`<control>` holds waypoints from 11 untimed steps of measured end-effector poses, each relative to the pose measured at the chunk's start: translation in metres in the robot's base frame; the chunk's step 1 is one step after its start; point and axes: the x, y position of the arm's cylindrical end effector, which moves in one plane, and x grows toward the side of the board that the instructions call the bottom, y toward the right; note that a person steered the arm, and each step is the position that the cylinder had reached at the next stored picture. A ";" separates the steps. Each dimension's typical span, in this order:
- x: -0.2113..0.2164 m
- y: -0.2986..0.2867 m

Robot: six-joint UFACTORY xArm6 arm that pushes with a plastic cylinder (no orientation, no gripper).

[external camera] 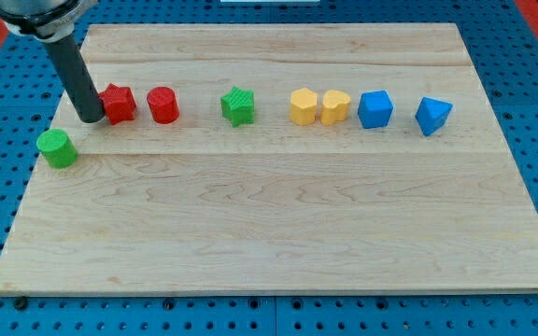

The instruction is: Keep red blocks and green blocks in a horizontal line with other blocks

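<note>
My tip touches the red star block; no gripper is fitted. Remaining step, I judge: push the green cylinder, below-left, up into line.

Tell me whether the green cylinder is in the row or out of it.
Out: the green cylinder sits below the row's left end, lower left of my tip.

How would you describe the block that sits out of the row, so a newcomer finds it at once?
Start at the wooden board and go to its left edge in the view. Below the row of blocks sits a green cylinder, alone, below and left of my tip. Unlike the green star, it is round and out of line.
</note>
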 end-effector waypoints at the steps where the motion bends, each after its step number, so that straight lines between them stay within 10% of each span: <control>1: 0.013 0.006; 3: 0.110 0.064; 6: 0.059 0.008; 7: 0.123 -0.011; 11: 0.092 -0.063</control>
